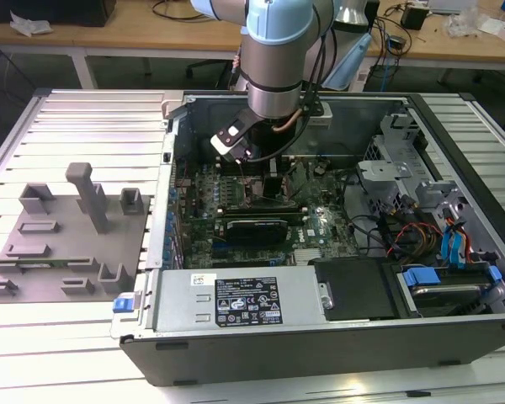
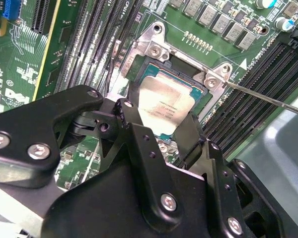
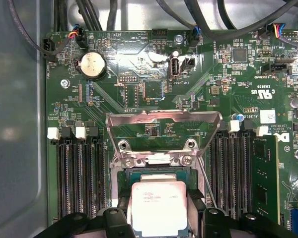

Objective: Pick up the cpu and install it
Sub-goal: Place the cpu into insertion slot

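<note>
The cpu [image 3: 158,206], a flat square chip with a pale silver top, sits between my two black fingers, directly over the open motherboard socket [image 3: 156,161]. My gripper [image 3: 159,220] is shut on the cpu, one finger at each of two opposite edges. In the second wrist view the cpu [image 2: 164,101] lies level within the metal socket frame [image 2: 154,47], with my gripper [image 2: 159,121] straddling it. Whether the chip rests fully in the socket I cannot tell. In the exterior view the arm [image 1: 273,67] reaches down into the open computer case.
The socket's load plate [image 3: 164,121] stands open, and its thin lever [image 2: 268,96] juts out sideways. Memory slots [image 3: 77,173] flank the socket. At the exterior view's left lies a grey tray [image 1: 59,252] with upright blocks. A power supply [image 1: 236,299] lines the case's near side.
</note>
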